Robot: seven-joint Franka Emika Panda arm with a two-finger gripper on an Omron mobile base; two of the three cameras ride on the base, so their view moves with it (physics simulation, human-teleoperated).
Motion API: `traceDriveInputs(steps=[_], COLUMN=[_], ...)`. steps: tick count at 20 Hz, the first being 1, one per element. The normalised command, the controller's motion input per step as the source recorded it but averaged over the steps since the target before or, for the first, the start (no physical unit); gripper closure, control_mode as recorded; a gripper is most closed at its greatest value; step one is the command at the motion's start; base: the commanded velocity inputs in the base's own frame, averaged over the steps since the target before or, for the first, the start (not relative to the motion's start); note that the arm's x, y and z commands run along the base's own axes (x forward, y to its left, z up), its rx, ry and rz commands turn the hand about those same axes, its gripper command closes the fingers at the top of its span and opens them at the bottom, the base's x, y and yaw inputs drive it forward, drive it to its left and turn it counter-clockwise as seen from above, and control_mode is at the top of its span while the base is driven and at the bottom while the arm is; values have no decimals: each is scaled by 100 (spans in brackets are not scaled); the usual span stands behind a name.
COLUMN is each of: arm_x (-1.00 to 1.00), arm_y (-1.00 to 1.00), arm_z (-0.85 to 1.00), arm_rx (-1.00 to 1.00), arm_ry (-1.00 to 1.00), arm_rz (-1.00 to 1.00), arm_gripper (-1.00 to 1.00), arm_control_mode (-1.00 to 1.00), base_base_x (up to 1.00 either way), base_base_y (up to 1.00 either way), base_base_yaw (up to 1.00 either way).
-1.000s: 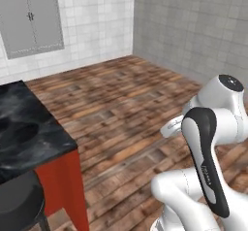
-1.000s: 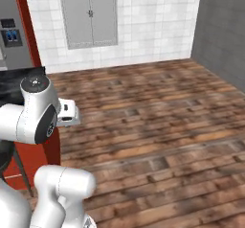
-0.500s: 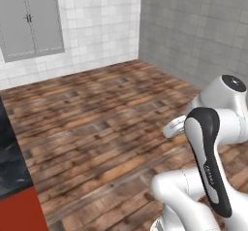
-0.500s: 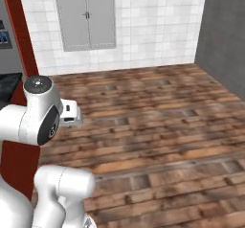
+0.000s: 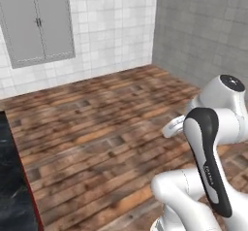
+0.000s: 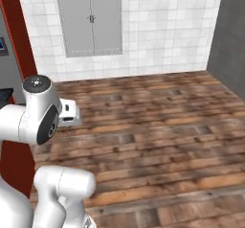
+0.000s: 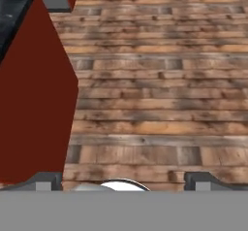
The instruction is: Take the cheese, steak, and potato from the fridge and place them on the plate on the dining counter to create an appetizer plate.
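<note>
My gripper [image 7: 125, 182] hangs open over the wooden floor, its two fingertips [image 7: 46, 180] far apart with nothing between them. The dining counter's black white-veined top [image 5: 8, 186] shows at the lower left of the left base view. In the hand view its red base [image 7: 34, 94] stands to the left under a corner of the black top [image 7: 12, 7]. A sliver of the grey fridge [image 6: 5, 74], with a blue mark on its dark panel, sits at the far left of the right base view. The cheese, steak, potato and plate are out of view.
Brown plank floor [image 5: 106, 123] stretches ahead to a white tiled wall with a grey two-door panelled cabinet [image 6: 91, 16]. A grey wall [image 5: 203, 31] closes the right side. A red upright panel [image 6: 19, 40] stands beside the fridge.
The whole picture has shifted as the base moves: the counter has slid off to the left and the back wall has come nearer. The arm keeps its pose and the jaws stay wide.
</note>
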Motion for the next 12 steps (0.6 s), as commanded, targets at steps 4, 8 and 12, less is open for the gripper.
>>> traceDriveInputs(steps=[4,8,12], arm_x=[0,0,0], arm_y=[0,0,0], arm_z=[0,0,0], arm_rx=[0,0,0], arm_ry=[0,0,0], arm_rz=[0,0,0], arm_gripper=[-100,-100,-100], arm_control_mode=[100,100,100], base_base_x=[100,100,100], base_base_y=[1,1,0], base_base_yaw=[5,19,39])
